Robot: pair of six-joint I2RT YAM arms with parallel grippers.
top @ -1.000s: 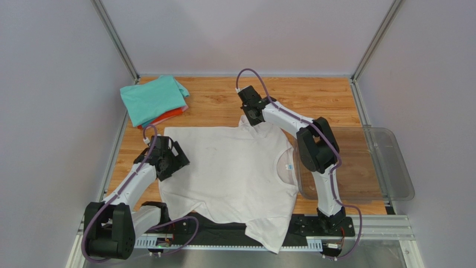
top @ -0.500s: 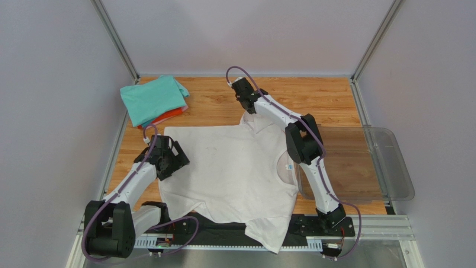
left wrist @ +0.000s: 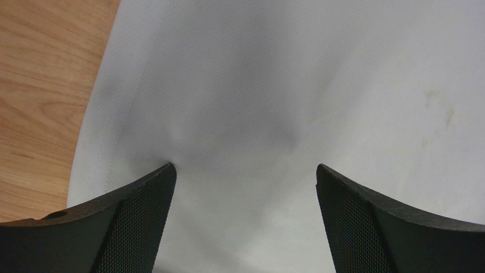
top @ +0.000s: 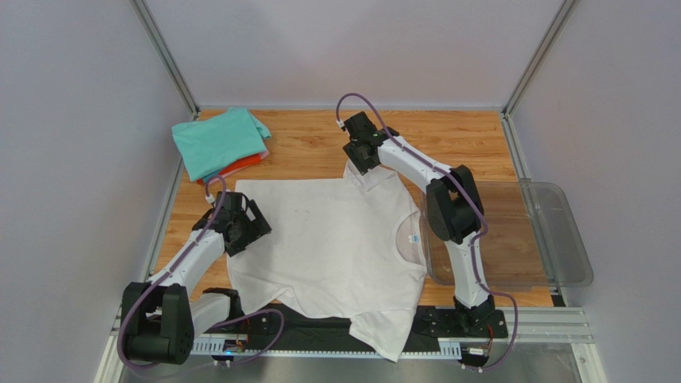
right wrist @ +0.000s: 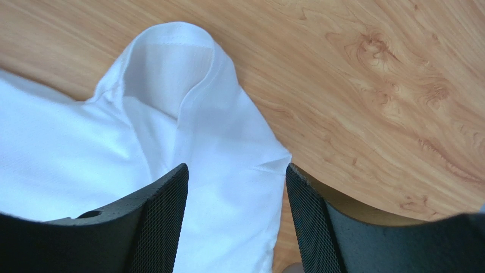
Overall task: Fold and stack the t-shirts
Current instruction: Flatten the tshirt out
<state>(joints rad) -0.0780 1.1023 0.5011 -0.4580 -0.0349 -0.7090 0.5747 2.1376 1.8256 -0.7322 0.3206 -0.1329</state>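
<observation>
A white t-shirt (top: 328, 239) lies spread flat on the wooden table, with its collar and blue label (top: 413, 238) to the right. Its near sleeve (top: 384, 335) hangs over the front rail. My left gripper (top: 240, 226) hovers open over the shirt's left hem; in the left wrist view its fingers (left wrist: 142, 216) straddle smooth white cloth (left wrist: 284, 85), gripper (left wrist: 245, 168). My right gripper (top: 361, 155) stands open over the far sleeve (right wrist: 171, 74), which lies loose between the jaws, gripper (right wrist: 236, 168). A folded stack with a teal t-shirt (top: 220, 140) on top and pink and orange-red edges (top: 246, 164) sits at the back left.
A clear plastic bin (top: 551, 231) stands at the right edge of the table, close to the right arm's elbow (top: 452, 207). Bare wood (top: 448, 140) shows behind the shirt. Metal frame posts and grey walls close in the sides.
My right gripper has opened and let go of the far sleeve after drawing it outward, then shifted back a little. The left arm has barely moved.
</observation>
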